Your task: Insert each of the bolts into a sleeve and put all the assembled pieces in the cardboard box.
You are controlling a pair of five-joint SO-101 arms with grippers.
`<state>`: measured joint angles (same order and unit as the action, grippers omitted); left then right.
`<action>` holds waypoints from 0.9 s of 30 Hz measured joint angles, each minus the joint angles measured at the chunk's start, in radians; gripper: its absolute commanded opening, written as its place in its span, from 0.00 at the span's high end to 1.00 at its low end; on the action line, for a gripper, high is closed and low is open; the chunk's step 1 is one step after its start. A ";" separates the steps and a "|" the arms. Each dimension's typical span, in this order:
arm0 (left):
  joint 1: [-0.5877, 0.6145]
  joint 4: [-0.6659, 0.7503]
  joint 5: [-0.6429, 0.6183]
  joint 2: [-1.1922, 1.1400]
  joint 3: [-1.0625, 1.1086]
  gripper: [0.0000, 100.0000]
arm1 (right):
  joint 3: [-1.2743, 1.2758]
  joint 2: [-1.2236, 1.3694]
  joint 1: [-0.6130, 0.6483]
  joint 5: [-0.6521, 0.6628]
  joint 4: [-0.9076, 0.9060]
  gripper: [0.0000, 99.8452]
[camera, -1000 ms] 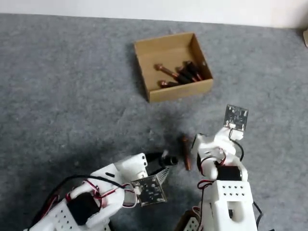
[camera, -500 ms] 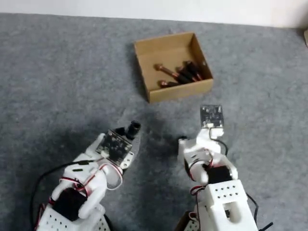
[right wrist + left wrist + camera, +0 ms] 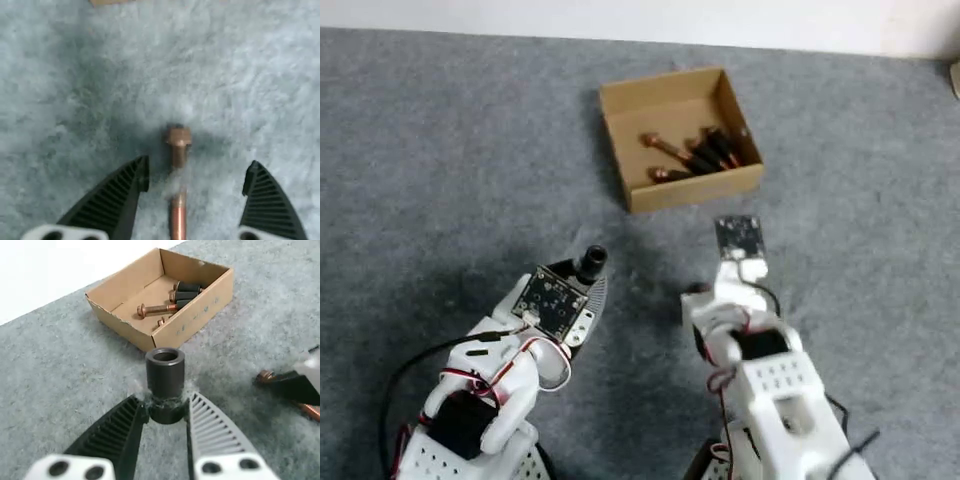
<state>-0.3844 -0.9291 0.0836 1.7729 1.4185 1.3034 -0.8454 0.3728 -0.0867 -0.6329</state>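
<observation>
Grey carpet covers the table (image 3: 440, 150), and the cardboard box (image 3: 695, 190) at its far side holds several assembled pieces (image 3: 695, 152). Nearer than the box, the left claw (image 3: 166, 405) is clamped on a black sleeve (image 3: 165, 370) that sticks out past its fingertips. The right claw (image 3: 197, 167) hangs with its fingers spread wide, one on either side of a copper bolt (image 3: 177, 142) lying on the table.

The sleeve (image 3: 165, 371) is matt, the bolt (image 3: 177, 145) coppery metal.
</observation>
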 measured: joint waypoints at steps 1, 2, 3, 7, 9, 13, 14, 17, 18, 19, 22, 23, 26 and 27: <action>0.000 0.000 0.000 0.000 0.000 1.00 | -0.034 0.061 0.005 0.005 0.000 0.72; 0.000 0.000 0.000 0.000 0.000 1.00 | -0.066 0.127 0.005 0.008 0.000 0.72; 0.000 0.000 0.000 0.000 0.000 1.00 | -0.100 0.189 0.005 0.009 0.000 0.72; 0.000 0.000 0.000 0.000 0.000 1.00 | -0.207 0.410 0.005 0.014 0.000 0.72; 0.000 0.000 0.000 0.000 0.000 1.00 | -0.244 0.503 0.005 0.015 0.000 0.72; 0.000 0.000 0.000 0.000 0.000 1.00 | -0.295 0.621 0.006 0.017 0.000 0.72; 0.000 0.000 0.000 0.000 0.000 1.00 | -0.304 0.640 0.006 0.017 0.000 0.73; 0.000 0.000 0.000 0.000 0.000 1.00 | -0.315 0.654 0.006 0.017 -0.002 0.90; 0.000 0.000 0.000 0.000 0.000 1.00 | -0.319 0.654 -0.002 0.017 -0.005 0.99; 0.000 0.000 0.000 0.000 0.000 1.00 | -0.325 0.654 -0.008 0.015 -0.012 1.00; 0.023 0.003 0.000 0.000 0.000 1.00 | -0.348 0.654 -0.012 0.017 -0.029 1.00; 0.037 0.003 0.000 0.000 0.000 1.00 | -0.353 0.655 -0.012 0.017 -0.029 0.99; 0.057 0.003 0.000 0.000 0.000 1.00 | -0.354 0.660 -0.021 0.018 -0.028 1.00; 0.057 0.003 0.000 0.000 0.000 1.00 | -0.354 0.643 -0.034 0.018 -0.029 1.00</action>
<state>-0.3276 -0.9260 0.0836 1.7729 1.4185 0.9490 -0.2025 0.3391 -0.0683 -0.6621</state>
